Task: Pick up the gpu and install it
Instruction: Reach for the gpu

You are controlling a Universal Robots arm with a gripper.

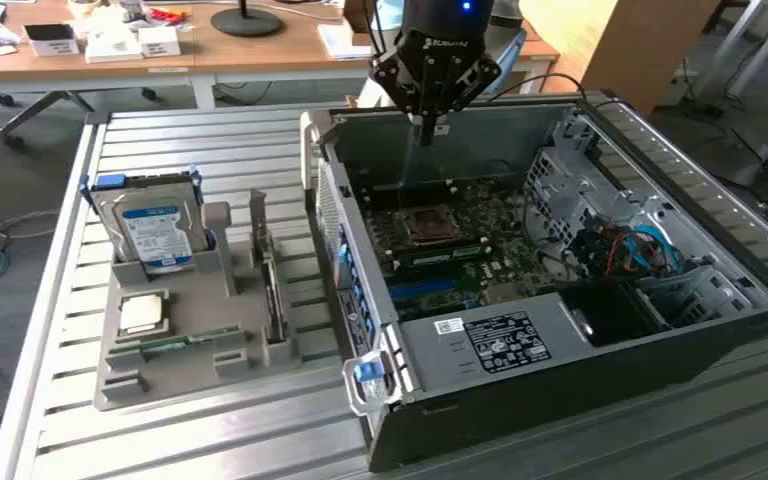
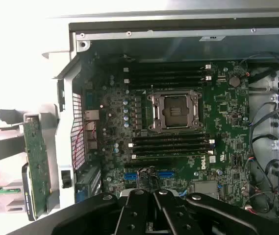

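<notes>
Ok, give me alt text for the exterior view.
A robot arm's end effector, shut and empty, hangs above an open computer case with its motherboard exposed. To the exterior view's left, a grey holder on the slatted table holds the gpu standing on edge beside a hard drive.

White letters spelling DELL are showing on the green motherboard point(image 2: 230, 105). A faint word, seemingly ROBOTIQ, is sitting on the black gripper point(image 1: 427, 126). The white label point(image 1: 498, 342) on the grey power-supply box point(image 1: 427, 352) is carrying print too small to read.
</notes>
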